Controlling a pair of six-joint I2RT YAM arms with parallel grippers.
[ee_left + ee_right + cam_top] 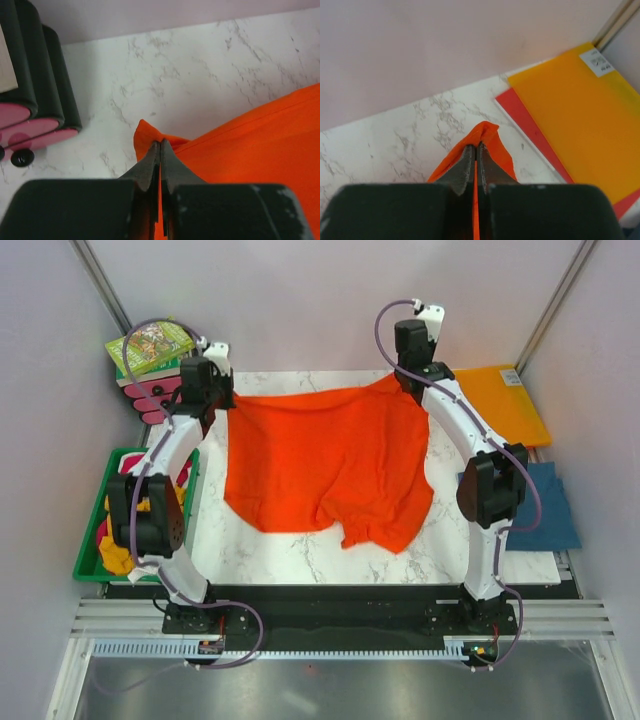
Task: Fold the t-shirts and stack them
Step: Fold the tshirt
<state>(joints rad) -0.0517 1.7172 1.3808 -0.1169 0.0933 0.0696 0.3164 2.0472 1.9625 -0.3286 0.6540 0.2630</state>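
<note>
Spreading step, likely: left claw and right claw are each pinching a far corner of the bright orange soft cotton t-shirt, its far edge held up over the white marble worktop. Next move is probably calling for laying that edge down flat, then folding.

I have the spread t-shirt held up over the table, its far corners in the left gripper and right gripper. A bin sits left of it. The folders lie far right, with a second t-shirt nearer.
</note>
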